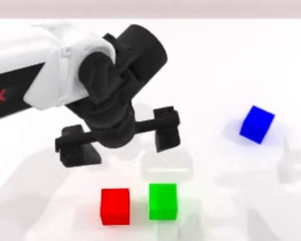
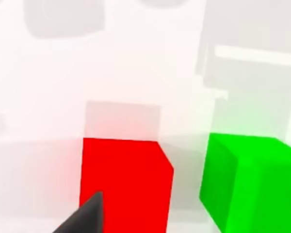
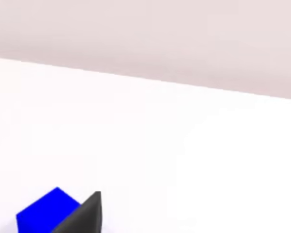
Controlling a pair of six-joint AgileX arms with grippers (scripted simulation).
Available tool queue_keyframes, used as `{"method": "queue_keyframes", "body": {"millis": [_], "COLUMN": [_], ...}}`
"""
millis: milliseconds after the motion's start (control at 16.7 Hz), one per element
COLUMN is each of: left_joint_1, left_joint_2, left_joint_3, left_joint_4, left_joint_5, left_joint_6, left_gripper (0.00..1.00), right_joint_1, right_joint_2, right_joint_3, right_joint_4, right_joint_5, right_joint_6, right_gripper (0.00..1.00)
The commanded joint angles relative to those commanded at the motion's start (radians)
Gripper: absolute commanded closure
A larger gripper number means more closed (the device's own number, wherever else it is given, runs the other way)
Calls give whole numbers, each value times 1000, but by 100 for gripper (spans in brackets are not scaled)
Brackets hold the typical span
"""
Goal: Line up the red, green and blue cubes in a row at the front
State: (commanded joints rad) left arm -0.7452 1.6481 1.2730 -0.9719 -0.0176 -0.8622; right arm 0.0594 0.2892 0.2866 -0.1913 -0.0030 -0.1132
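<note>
The red cube (image 1: pixel 115 206) and the green cube (image 1: pixel 163 201) sit side by side near the front edge with a narrow gap between them. The blue cube (image 1: pixel 257 124) lies apart at the right, farther back and turned at an angle. My left gripper (image 1: pixel 121 139) hovers open and empty just behind the red and green pair. Its wrist view shows the red cube (image 2: pixel 123 184), the green cube (image 2: pixel 252 184) and one dark fingertip (image 2: pixel 89 213). My right arm is outside the top view. In its wrist view one fingertip (image 3: pixel 89 213) stands beside the blue cube (image 3: pixel 46 213), holding nothing.
The table (image 1: pixel 220 65) is plain white, with faint grey reflections on its surface. Its far edge (image 3: pixel 145 80) meets a pale wall in the right wrist view.
</note>
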Motion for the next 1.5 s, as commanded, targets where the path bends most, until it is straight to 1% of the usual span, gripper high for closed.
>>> {"method": "queue_keyframes", "body": {"millis": [180,360,600,840,1020,1200,1320,1500], "left_joint_1": [130,276,466,617,698,750,764,765], "left_joint_2": [-265,-574,-988,-1313,-1484,-1604,-1644,-1648], "left_joint_3": [-210,-460,-798,-1057,-1182,-1252,-1271,-1273], "left_joint_4": [137,294,514,716,846,940,969,972], "left_joint_5": [-4,-6,-7,0,8,15,17,18], "left_joint_6": [67,178,377,587,727,827,859,862], "left_gripper": [0,0,0,0,0,0,0,0], "right_joint_1": [36,76,131,179,207,225,231,231], "right_joint_2": [279,628,1103,1477,1670,1796,1836,1840], "right_joint_3": [238,496,830,1123,1305,1433,1470,1475], "right_joint_4": [-160,-346,-598,-810,-923,-990,-1009,-1011], "right_joint_5": [2,6,11,12,10,7,6,5], "right_joint_6": [-93,-200,-342,-462,-531,-576,-590,-591], "right_gripper": [0,0,0,0,0,0,0,0]}}
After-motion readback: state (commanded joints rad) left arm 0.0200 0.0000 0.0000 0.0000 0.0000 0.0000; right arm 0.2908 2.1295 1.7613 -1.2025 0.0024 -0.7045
